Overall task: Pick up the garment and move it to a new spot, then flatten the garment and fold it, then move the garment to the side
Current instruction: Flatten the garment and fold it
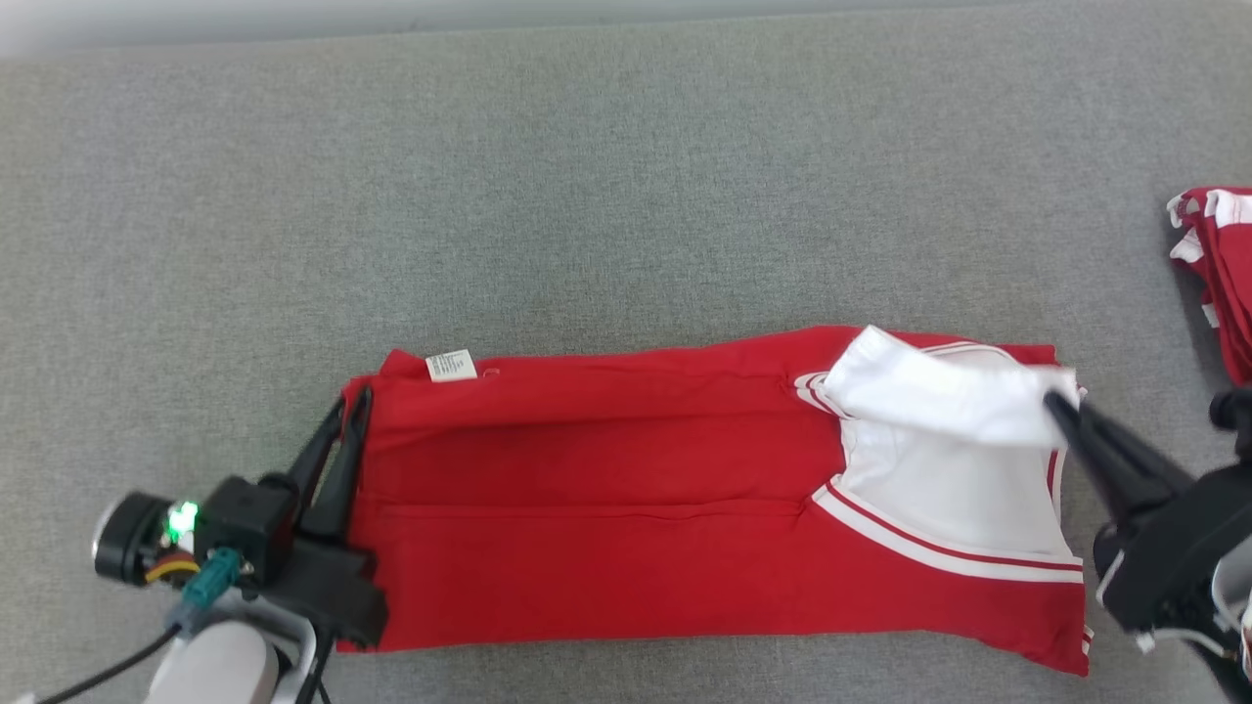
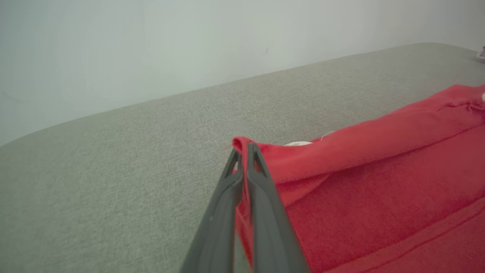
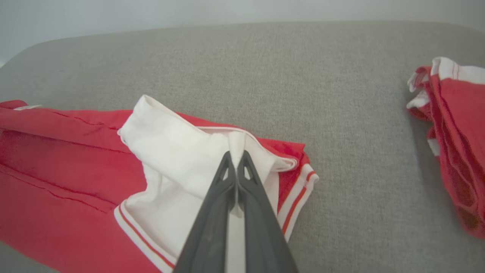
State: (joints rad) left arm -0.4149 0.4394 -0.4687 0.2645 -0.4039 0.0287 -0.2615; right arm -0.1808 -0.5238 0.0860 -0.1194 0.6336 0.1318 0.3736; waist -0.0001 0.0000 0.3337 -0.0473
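The grey counter [image 1: 626, 176] carries the work. The red garment [image 1: 606, 508] lies stretched on it as a long band between the two sets of jaws, already folded lengthwise into layers with creases running from one end to the other.

Out past the right jaws, on their outer side and apart from the garment, sits a pile of red and white clothes [image 1: 1223, 274].

At the right jaws' end of the garment a white panel with red and white trim shows, and a white flap [image 1: 939, 396] is raised off it. The right jaws are clamped on the edge of that flap, with white cloth pinched between the tips. The left jaws are closed on the garment's red edge at the opposite end, and the cloth is bunched up there in a small ridge. A white label [image 1: 451, 366] lies just beyond their tips.

The likely trouble comes from the grips themselves. Each seems to catch only the top layer, so a lift or a pull may peel that layer away and undo the lengthwise folds. Uneven travel of the two arms would skew the band or wrinkle it. The thin white flap could also slip free, and a sideways move towards the right jaws' outer side could run into the pile.
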